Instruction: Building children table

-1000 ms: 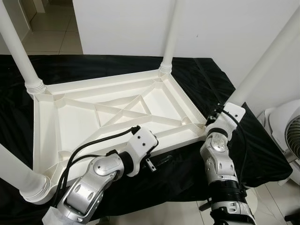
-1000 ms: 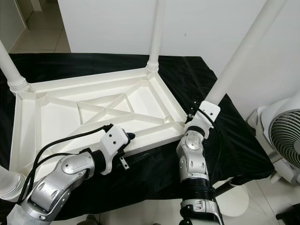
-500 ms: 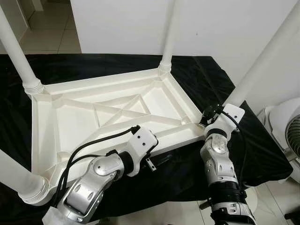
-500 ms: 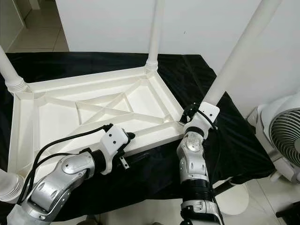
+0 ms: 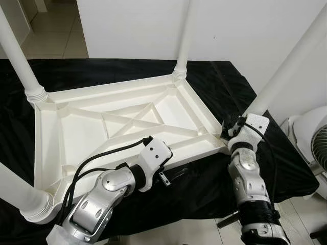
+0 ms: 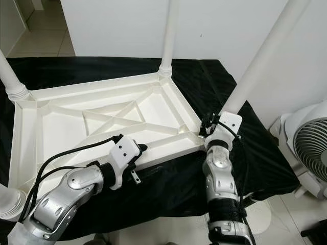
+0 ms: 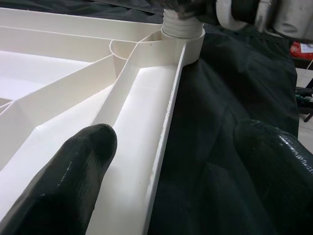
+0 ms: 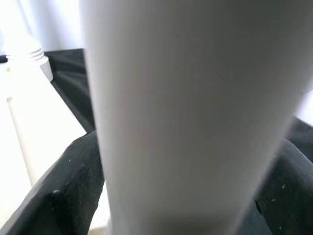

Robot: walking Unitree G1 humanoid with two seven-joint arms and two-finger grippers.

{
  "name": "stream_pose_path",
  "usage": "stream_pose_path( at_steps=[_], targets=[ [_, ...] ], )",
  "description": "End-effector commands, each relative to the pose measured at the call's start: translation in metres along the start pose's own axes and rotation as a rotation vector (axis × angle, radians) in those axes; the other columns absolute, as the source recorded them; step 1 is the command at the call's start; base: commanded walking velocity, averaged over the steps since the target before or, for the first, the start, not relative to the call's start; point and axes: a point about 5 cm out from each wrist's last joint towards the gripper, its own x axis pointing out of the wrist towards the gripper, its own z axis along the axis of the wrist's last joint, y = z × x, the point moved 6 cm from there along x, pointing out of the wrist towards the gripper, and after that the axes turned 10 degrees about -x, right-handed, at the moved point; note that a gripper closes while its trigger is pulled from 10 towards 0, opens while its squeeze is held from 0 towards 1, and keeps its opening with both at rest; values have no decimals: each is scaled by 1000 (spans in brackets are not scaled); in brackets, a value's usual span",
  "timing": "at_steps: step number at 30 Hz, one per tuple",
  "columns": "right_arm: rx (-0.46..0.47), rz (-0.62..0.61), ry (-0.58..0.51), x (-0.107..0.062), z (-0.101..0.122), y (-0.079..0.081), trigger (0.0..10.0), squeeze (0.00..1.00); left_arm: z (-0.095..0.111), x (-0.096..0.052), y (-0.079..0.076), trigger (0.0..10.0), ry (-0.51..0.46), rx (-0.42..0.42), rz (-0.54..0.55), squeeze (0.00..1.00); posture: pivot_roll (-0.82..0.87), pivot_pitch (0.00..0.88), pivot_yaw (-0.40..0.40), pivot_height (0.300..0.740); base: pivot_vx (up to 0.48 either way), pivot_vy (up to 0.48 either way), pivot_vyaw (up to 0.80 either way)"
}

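Note:
The white plastic table (image 5: 92, 94) lies upside down on a black cloth (image 5: 214, 178), with legs standing up from its corners. My right gripper (image 8: 176, 196) is shut on the near right leg (image 5: 291, 61) just above its socket; a black finger (image 8: 68, 186) presses on each side of it. My left gripper (image 7: 181, 142) is open and straddles the table's near rim (image 7: 164, 142), one finger (image 7: 73, 176) inside the frame and the other over the cloth. The left wrist (image 5: 153, 161) rests at the rim's middle.
Three other legs stand at the far left (image 5: 20, 56), far right (image 5: 185, 35) and near left (image 5: 15, 189) corners. A white fan (image 5: 317, 148) stands on the floor at the right. A white wall is close behind; tiled floor shows at the far left.
My right forearm and wrist have swung to the right around the base of the near right leg. The left arm and the table have stayed put.

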Motion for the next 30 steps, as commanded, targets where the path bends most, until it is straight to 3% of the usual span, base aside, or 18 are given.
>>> stream_pose_path(
  at_steps=[1, 12, 19, 22, 30],
  targets=[
    [2, 83, 5, -3, -3, 4, 10000, 0, 0, 0, 0, 10000, 8, 5, -9, 0, 125, 56, -58, 740, 0, 0, 0],
    [-29, 279, -42, -7, 1, 11, 10000, 0, 1, 1, 0, 10000, 10, 9, -13, 0, 122, 56, -51, 740, 0, 0, 0],
    [-22, 340, -57, -5, 4, 9, 10000, 0, 1, 1, 1, 10000, 10, 10, -12, 0, 125, 55, -50, 740, 0, 0, 0],
    [-21, 421, -77, -5, 8, 10, 10000, 0, 1, 0, 1, 10000, 11, 7, -13, 0, 126, 56, -49, 740, 0, 0, 0],
    [-72, 542, -105, -6, 14, 9, 10000, 0, 0, 0, 0, 10000, 16, 8, -15, 0, 124, 61, -43, 740, 0, 0, 0]
  ],
)
